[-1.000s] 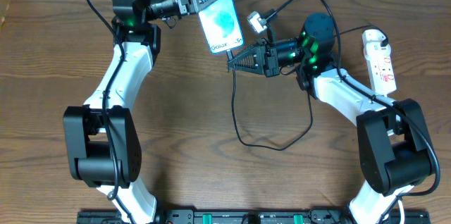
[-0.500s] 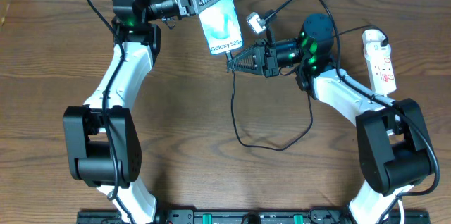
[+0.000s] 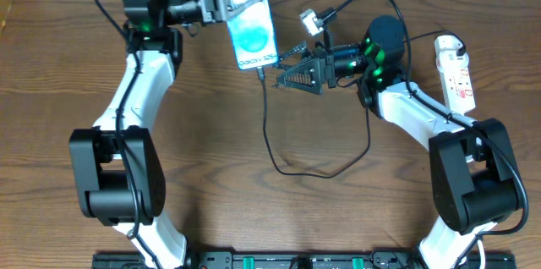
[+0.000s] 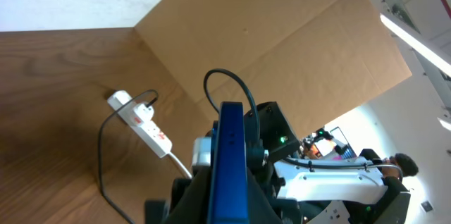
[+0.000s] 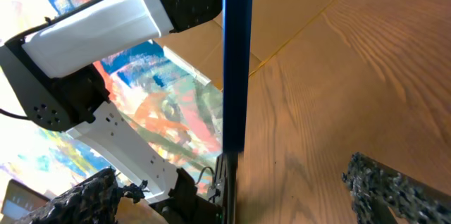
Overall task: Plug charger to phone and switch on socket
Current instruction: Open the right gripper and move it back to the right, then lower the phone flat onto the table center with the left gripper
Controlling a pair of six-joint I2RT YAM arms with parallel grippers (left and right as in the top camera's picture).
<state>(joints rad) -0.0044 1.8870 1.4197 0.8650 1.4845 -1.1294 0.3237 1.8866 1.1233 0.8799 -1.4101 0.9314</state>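
Observation:
The phone (image 3: 254, 32), its blue screen lit, is held above the table near the back edge, with my left gripper (image 3: 230, 2) shut on its top end. The charger (image 3: 266, 125), a thin black cable, hangs from the phone's lower edge and loops over the table toward my right arm. Its plug tip sits at the phone's bottom edge. Just right of that plug, my right gripper (image 3: 279, 70) stands open with nothing between its fingers. The left wrist view shows the phone (image 4: 232, 160) edge-on. The right wrist view shows the phone (image 5: 236, 62) as a thin vertical line. The white socket (image 3: 456, 70) lies at the far right.
The cable's loop (image 3: 321, 172) lies on the wooden table between the two arms. A white camera block (image 3: 308, 22) with its own black lead stands up above the right wrist. In the left wrist view the socket (image 4: 141, 118) lies by a brown board (image 4: 282, 34).
My right gripper has gone from shut on the charger's plug to wide open. My left gripper has carried the phone to the left, and the cable's end has gone with the phone.

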